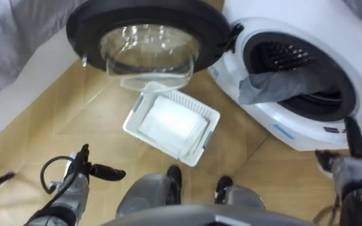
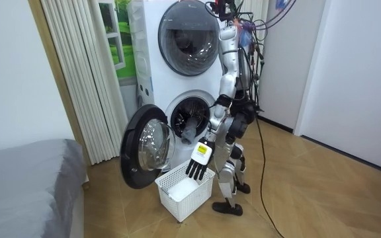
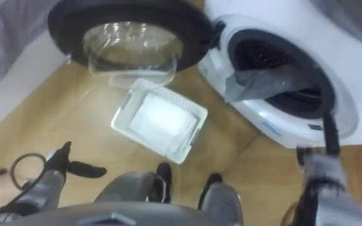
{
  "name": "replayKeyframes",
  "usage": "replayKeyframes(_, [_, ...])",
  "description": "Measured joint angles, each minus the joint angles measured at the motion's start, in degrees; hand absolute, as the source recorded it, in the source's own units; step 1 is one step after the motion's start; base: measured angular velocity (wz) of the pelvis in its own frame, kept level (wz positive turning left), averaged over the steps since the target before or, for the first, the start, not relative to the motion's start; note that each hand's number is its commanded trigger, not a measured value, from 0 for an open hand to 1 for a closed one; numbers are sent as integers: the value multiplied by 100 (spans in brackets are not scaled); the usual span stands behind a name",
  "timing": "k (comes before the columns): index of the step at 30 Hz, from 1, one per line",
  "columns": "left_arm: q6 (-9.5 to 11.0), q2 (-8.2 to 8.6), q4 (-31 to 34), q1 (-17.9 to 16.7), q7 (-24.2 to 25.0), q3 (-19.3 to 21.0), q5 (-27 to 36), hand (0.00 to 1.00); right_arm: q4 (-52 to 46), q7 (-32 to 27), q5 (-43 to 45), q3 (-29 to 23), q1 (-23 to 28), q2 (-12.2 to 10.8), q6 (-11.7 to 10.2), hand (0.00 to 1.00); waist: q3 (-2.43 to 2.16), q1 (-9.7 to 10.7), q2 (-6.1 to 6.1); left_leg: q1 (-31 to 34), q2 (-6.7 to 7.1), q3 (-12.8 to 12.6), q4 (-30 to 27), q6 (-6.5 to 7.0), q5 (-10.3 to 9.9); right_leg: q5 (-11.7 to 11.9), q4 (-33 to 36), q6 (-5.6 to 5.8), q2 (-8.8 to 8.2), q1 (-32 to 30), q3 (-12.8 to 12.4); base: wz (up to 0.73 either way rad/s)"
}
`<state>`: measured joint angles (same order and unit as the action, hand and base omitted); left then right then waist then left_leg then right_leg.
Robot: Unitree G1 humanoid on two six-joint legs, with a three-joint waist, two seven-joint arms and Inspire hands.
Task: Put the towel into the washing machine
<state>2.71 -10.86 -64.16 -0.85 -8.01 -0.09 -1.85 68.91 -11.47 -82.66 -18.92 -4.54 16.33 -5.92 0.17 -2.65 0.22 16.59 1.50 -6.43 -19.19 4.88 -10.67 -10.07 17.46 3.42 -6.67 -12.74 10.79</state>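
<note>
the washing machine [image 1: 307, 37] has a glossy white shell, its open door [image 1: 149, 44] is a clear glass bowl in a shiny black ring, a matt grey cloth towel [image 1: 281, 85] drapes from its drum mouth, and before it a white slotted plastic basket [image 1: 131, 120] sits on the smooth wood-grain floor [image 1: 55, 125].

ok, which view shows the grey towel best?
Left eye view: the grey cloth towel hangs from the drum of the white washing machine, unblocked. Right eye view shows the same; room view, a small dark patch.

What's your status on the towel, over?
Left robot hand open, right robot hand open, both empty. Grey towel draped across drum mouth, not fully in. Door open, nothing in the way.
</note>
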Motion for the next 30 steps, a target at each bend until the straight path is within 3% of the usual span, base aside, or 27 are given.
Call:
replayKeyframes(4, [25,4,-214,-257,7,8,5,0,15,37,1556,497,602,-291,-28,0,-11,109,-6,-520,-37,-37,359,-120,14,37,-290,-58,105,462,13,-14])
replayKeyframes(5, [27,4,-225,-297,6,9,5,0,22,35,1855,608,615,-319,-15,0,-12,107,-6,-568,-65,-72,381,-133,22,43,-290,-68,118,472,20,-22])
replayKeyframes(7, [40,4,-225,-424,4,12,2,0,18,104,3503,986,643,-394,-7,0,-20,194,9,-678,-96,-84,420,-181,15,61,-399,-106,172,600,44,-8])
replayKeyframes(10, [47,3,-233,-565,-7,18,3,0,28,252,4950,1384,639,-403,-7,0,-13,215,-10,-892,-108,-91,553,-216,37,60,-477,-118,201,786,39,0])
replayKeyframes(13, [46,27,-215,-649,-1,137,6,0,103,433,5780,1633,632,-520,79,0,4,225,-59,-1087,-147,-88,563,-260,-2,59,-505,-120,240,977,52,0])
replayKeyframes(21, [35,126,-191,-745,186,285,-3,0,96,1093,6840,1902,775,-642,341,0,8,220,-119,-1394,-160,-114,672,-294,-33,53,-711,-137,281,1286,30,-3])
replayKeyframes(30, [-153,231,-179,-732,536,554,-28,0,350,1489,6962,1907,819,-739,507,0,9,208,-146,-1645,-140,-124,842,-302,-36,55,-886,-141,292,1567,16,0])
